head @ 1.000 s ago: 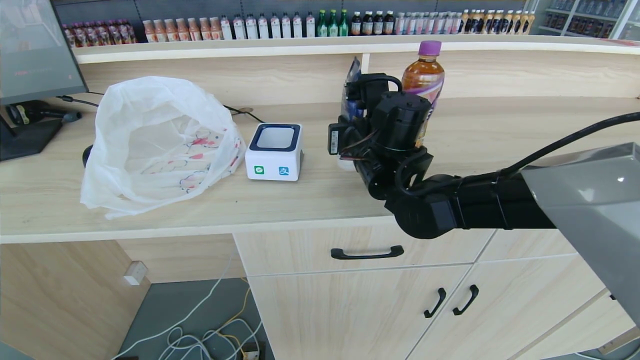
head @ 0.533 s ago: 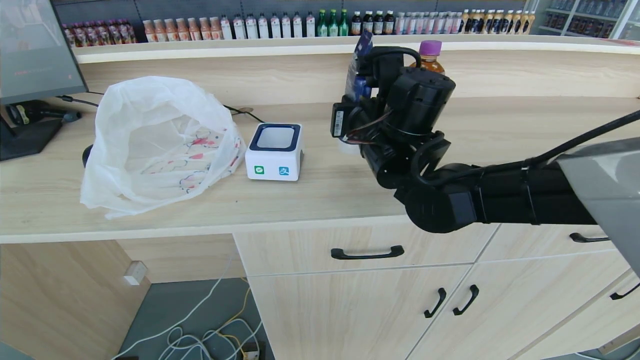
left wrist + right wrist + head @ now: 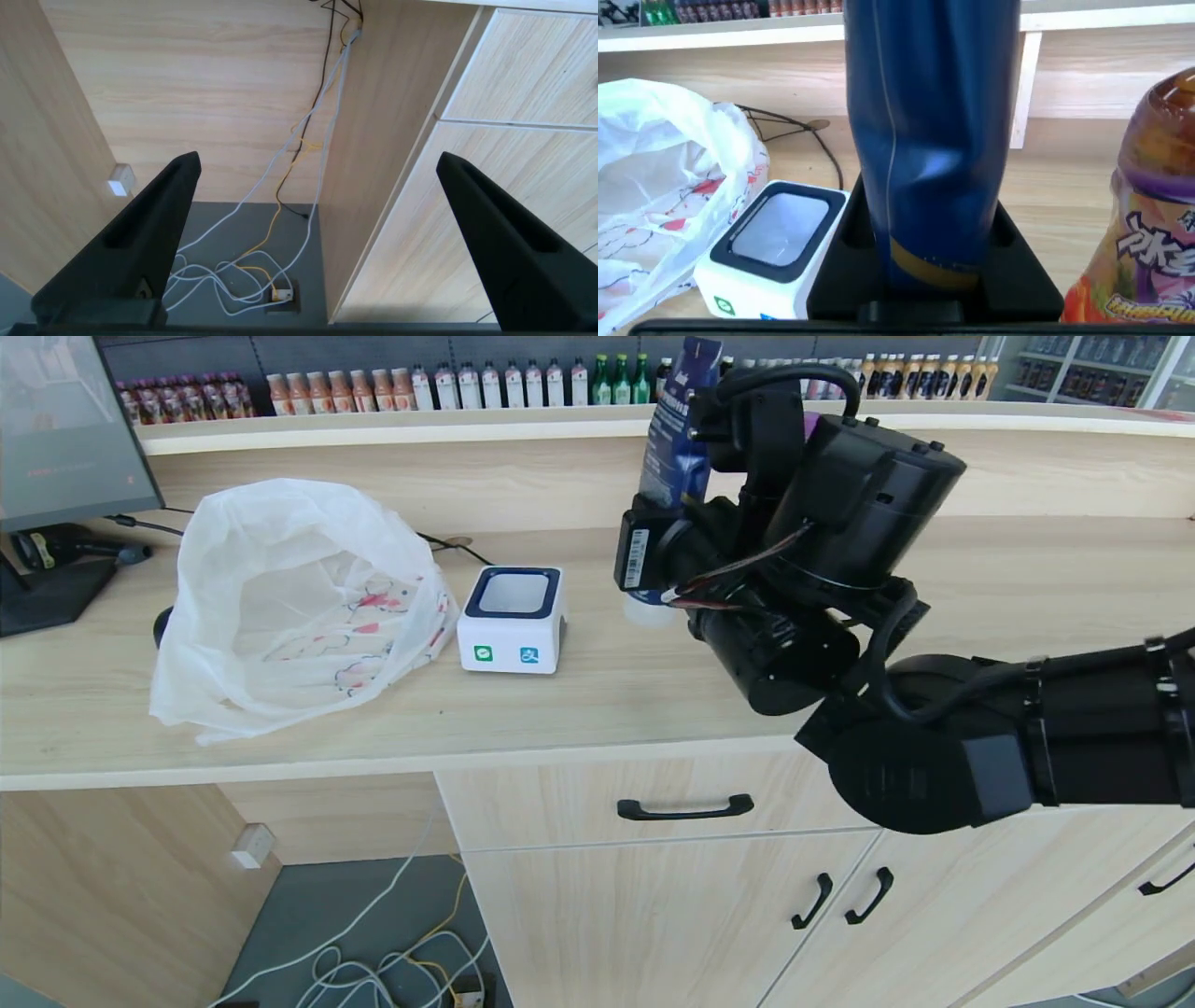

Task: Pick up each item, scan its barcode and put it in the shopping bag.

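1. Above the counter (image 3: 579,700), just right of the scanner (image 3: 513,618), your right gripper (image 3: 932,245) is clamping a blue packet (image 3: 674,439) by its lower part, with one finger on each side, so the packet is standing upright.
2. The packet is hanging clear of the wood, between the scanner and the bottle (image 3: 1144,215). You are probably carrying it this high so it can pass over the scanner's window, which is facing up.
3. You cannot tell which face is carrying the barcode, so the packet may need turning before it reads.
4. The scanner is sitting just beside the shopping bag (image 3: 289,597), whose mouth is gaping toward the robot. That layout is likely keeping the trip from scan to drop short.
5. The bottle is standing upright on the counter behind the right arm, apparently waiting its turn.
6. Your left gripper (image 3: 322,243) is hanging below counter level with its jaws spread wide and holding nothing. It is facing the cables on the floor and is probably parked there out of the way.
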`<state>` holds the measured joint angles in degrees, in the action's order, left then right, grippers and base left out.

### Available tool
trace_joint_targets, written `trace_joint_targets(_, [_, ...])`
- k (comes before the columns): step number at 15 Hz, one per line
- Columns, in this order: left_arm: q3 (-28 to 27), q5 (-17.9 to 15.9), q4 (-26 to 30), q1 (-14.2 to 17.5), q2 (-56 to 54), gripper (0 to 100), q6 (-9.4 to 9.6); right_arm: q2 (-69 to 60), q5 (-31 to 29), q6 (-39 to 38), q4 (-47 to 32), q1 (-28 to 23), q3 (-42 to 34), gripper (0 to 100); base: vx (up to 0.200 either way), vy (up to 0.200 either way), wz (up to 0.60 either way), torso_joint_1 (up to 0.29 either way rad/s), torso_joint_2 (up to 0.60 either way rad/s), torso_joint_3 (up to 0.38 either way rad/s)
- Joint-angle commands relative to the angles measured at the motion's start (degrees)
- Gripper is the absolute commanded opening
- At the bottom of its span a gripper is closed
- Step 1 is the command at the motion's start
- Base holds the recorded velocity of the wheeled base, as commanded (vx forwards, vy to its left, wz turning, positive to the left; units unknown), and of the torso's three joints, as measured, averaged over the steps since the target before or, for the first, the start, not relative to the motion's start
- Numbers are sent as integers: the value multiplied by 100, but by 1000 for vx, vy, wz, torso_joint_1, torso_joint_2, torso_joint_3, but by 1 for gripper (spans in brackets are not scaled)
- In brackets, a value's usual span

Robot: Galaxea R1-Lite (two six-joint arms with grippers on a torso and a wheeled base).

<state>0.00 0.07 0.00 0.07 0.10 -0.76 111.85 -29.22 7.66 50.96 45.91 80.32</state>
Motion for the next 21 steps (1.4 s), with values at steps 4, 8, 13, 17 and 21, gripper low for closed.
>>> trace_joint_targets(4, [0, 1, 0, 1, -1, 100, -4, -1034, 13, -18, 1268, 190, -2223, 0, 0, 0, 0, 0, 0, 0])
trace_joint_targets(8, [0, 1, 0, 1, -1, 100, -4, -1288, 83, -344, 1760, 217, -3075, 0, 0, 0, 0, 0, 0, 0])
trace_joint_targets(13, [0, 1, 0, 1, -1, 100, -4, -1464, 1173, -519, 1760, 190, -3234, 0, 0, 0, 0, 0, 0, 0])
trace_joint_targets(17, [0, 1, 0, 1, -1, 100, -4, -1649, 1920, -730, 1769, 190, -3585, 0, 0, 0, 0, 0, 0, 0])
trace_joint_targets(21, [0, 1, 0, 1, -1, 100, -4, -1649, 3124, -1143, 1760, 23, -3559, 0, 0, 0, 0, 0, 0, 0])
